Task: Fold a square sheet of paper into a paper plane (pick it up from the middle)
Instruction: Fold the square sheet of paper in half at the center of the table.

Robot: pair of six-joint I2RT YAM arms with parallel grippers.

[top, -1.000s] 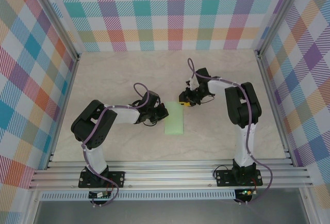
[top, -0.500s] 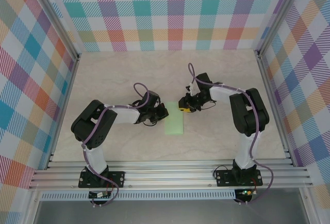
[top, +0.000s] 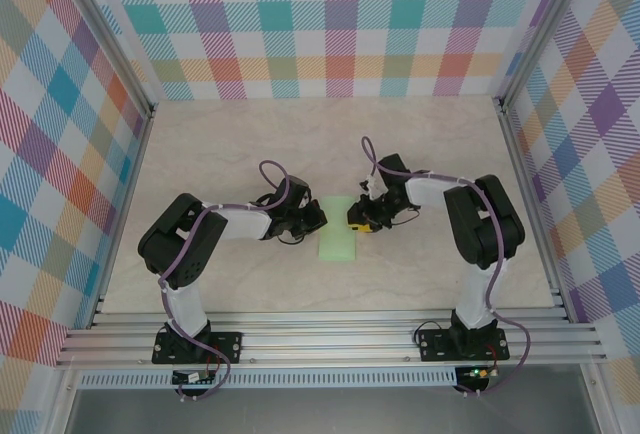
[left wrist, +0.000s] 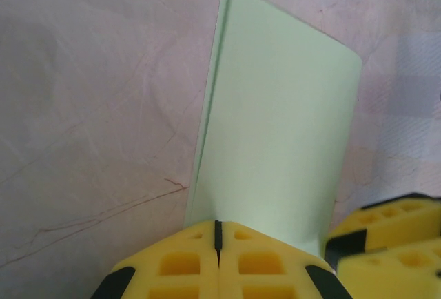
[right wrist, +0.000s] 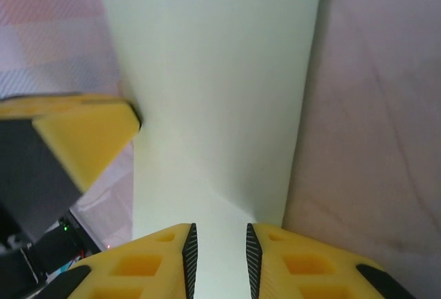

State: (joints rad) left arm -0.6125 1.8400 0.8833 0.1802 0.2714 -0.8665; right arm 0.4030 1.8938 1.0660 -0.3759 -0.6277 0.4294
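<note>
The square sheet of paper lies on the table folded in half into a pale green rectangle; its two layers show along the left edge in the left wrist view. My left gripper is shut, its yellow tips resting on the paper's left side. My right gripper is open a little at the middle of the paper's right side. The green sheet shows under and between its jaws, with nothing clamped.
Pale marble table inside an aluminium frame with plaid walls. Both grippers sit close together over the paper: the right one's fingers show in the left wrist view, the left one's finger in the right wrist view.
My right gripper has moved nearer, from beyond the paper's far end onto the middle of its right side. The left gripper and the paper have stayed put.
</note>
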